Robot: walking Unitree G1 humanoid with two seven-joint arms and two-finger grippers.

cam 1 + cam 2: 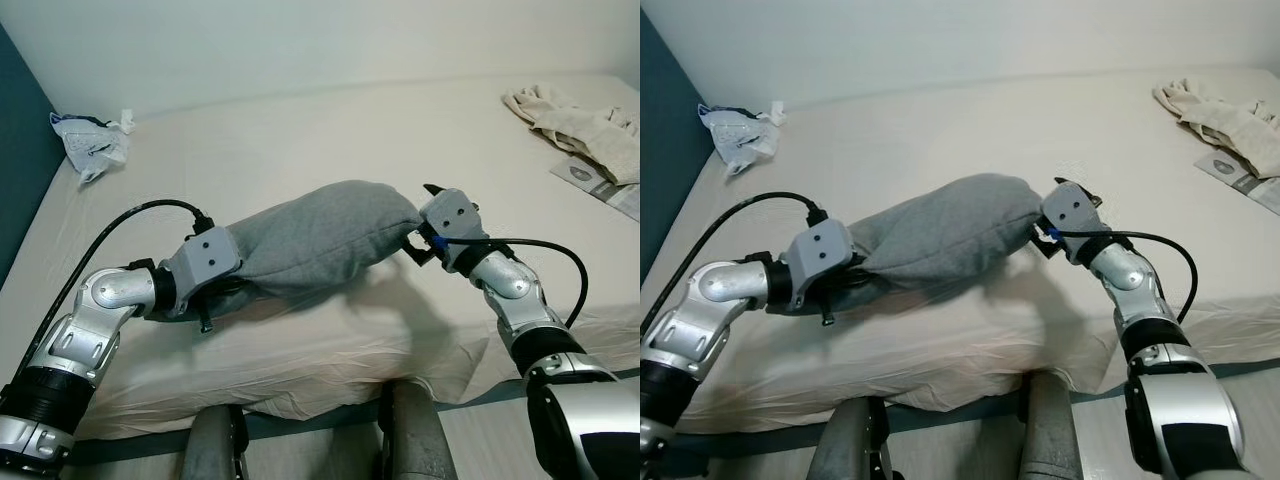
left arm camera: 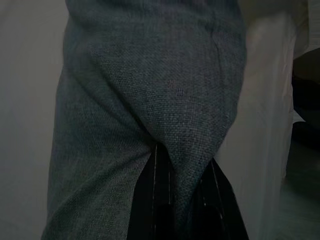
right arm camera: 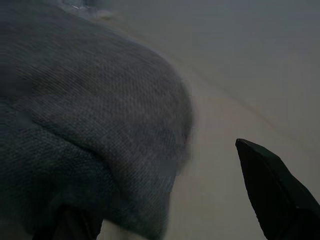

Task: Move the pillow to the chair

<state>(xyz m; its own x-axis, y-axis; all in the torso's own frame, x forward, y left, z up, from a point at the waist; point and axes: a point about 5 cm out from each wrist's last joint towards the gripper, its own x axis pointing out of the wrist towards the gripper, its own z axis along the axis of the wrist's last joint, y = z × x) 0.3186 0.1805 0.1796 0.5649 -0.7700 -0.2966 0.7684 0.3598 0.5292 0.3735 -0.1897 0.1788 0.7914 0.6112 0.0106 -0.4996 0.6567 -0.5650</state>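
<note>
Spanning the gap between both grippers, the grey pillow [image 1: 320, 235] hung just above the bed [image 1: 300, 130], near its front edge. Left gripper [image 2: 182, 187] was pinched on a fold of the pillow's left end, fabric caught between its black fingers [image 2: 155, 200]. Right gripper [image 1: 418, 243] met the pillow's right end; one finger [image 3: 277, 192] stood clear of the cloth, so jaws were spread. A plastic bag [image 1: 90, 140] lay at the far left corner, crumpled cloth [image 1: 585, 125] and a paper [image 1: 600, 185] at right.
</note>
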